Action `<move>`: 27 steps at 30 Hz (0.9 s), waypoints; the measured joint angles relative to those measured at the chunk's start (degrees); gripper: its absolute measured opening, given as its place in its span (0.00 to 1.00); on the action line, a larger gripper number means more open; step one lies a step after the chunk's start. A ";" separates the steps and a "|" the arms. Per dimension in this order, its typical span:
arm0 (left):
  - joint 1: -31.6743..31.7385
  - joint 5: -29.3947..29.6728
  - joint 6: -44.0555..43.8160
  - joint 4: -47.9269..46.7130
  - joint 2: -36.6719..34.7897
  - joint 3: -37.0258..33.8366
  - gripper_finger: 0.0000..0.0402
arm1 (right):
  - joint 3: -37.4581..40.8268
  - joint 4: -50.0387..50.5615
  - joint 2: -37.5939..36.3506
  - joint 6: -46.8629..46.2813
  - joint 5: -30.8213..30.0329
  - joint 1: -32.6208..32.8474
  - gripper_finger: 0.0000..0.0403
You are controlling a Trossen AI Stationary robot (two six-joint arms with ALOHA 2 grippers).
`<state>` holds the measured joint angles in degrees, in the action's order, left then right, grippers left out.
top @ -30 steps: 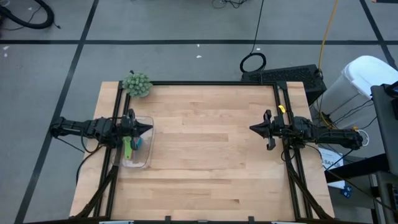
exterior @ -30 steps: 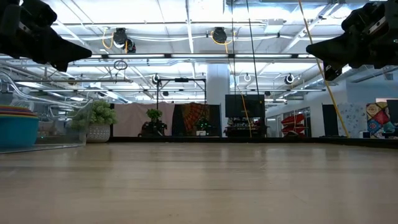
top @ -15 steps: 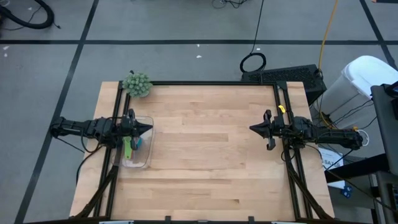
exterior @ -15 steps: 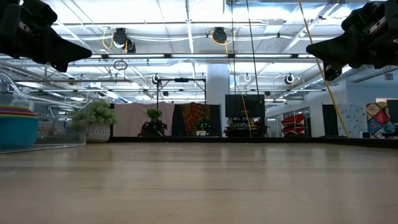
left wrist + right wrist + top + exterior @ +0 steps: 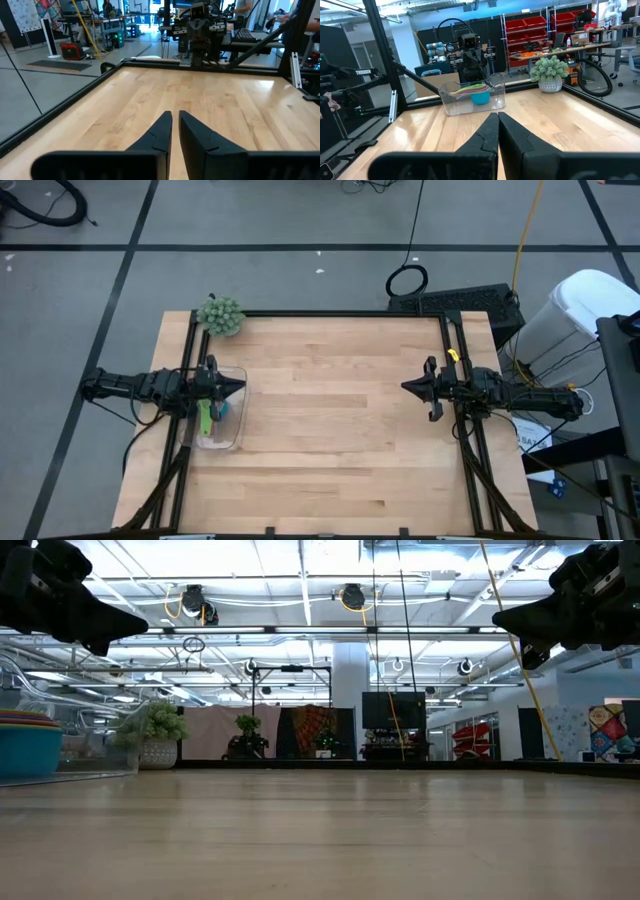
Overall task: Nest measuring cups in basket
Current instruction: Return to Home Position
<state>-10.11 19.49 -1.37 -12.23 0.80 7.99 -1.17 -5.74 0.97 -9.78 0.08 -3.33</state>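
One clear plastic rectangular basket [image 5: 225, 438], left edge of wooden bench [image 5: 330, 430], holding nested stack of coloured plastic measuring cups [image 5: 210, 415]. Over the basket, left hand [image 5: 240, 387]; at right edge, right hand [image 5: 405, 387]. Both narrow, empty.

The tabletop [image 5: 340, 430] is pale wood in butted planks, smooth with a soft satin sheen (the low view shows light glancing off it). Its frame [image 5: 340, 313] is black metal rail, matt. The basket [image 5: 451, 106] is clear, glossy plastic that catches highlights along its rim. Inside it, the measuring cups [image 5: 479, 93] are smooth coloured plastic with a slight shine. The green potted plant [image 5: 220, 315] looks fuzzy and tufted. The left gripper [image 5: 175, 117] has matt black fingers [image 5: 200, 142], apparently hard plastic.
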 joint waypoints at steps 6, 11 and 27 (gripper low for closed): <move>0.00 0.00 0.01 0.00 0.00 0.00 0.10 | 0.00 0.00 0.00 0.00 0.00 0.00 0.00; 0.00 0.00 0.01 0.00 0.00 -0.02 0.10 | 0.00 0.02 0.00 -0.02 0.00 0.00 0.00; 0.00 -0.01 0.04 0.01 0.00 -0.01 0.10 | 0.00 0.02 0.00 0.00 0.00 0.00 0.00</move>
<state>-10.11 19.47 -1.33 -12.22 0.80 7.98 -1.17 -5.72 0.97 -9.78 0.08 -3.33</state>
